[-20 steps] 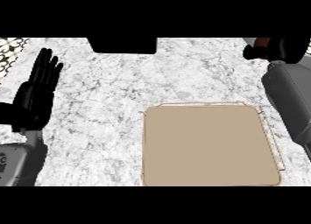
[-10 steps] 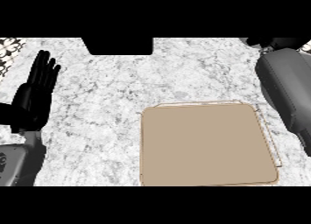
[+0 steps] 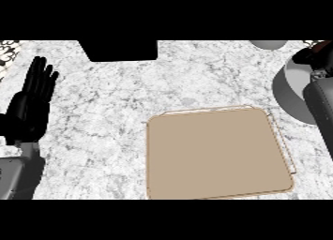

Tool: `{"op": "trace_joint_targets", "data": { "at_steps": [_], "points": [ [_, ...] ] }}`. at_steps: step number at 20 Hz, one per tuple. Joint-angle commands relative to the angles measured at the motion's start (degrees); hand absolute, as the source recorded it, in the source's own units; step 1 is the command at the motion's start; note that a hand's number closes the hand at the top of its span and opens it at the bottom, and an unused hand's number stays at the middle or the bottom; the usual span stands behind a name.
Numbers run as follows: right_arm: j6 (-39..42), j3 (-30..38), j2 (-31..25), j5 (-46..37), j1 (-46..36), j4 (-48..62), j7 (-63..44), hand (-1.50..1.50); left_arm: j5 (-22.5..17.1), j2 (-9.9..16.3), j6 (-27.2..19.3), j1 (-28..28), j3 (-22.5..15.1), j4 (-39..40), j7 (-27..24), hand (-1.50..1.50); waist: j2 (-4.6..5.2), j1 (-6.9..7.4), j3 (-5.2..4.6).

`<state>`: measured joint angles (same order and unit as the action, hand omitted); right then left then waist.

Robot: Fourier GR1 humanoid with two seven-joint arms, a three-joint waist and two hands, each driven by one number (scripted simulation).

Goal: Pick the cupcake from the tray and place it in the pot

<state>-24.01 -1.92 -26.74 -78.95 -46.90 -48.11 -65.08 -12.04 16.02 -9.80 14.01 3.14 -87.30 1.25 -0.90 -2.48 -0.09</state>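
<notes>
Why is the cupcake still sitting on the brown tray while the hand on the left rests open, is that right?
Not quite. In the head view the tray has nothing on it; no cupcake sits there. The left hand does rest open.

**No readable text in view**

Nothing here carries words, numbers, labels or brand marks that can be read. The marbled surface [image 3: 113, 122] shows only grey veining, and the tan tray [image 3: 217, 154] is plain. A small dark mark sits on the grey left forearm [image 3: 6, 176], but it cannot be made out as writing.
</notes>
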Motion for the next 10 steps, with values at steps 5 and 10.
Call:
{"op": "trace_joint_targets", "data": {
  "at_steps": [5,10],
  "points": [
    [0.16,7.81,-6.15,6.11,18.0,-16.64,0.86,1.5,-2.95,1.77,3.54,-1.3,2.13,-2.39,2.1,0.0,0.49,1.29,0.07],
    [-2.73,12.28,-6.91,8.38,24.31,-15.98,6.73,1.5,-0.01,-0.35,1.85,1.25,0.68,-2.04,1.55,0.0,0.89,2.21,0.1]
  ]
}}
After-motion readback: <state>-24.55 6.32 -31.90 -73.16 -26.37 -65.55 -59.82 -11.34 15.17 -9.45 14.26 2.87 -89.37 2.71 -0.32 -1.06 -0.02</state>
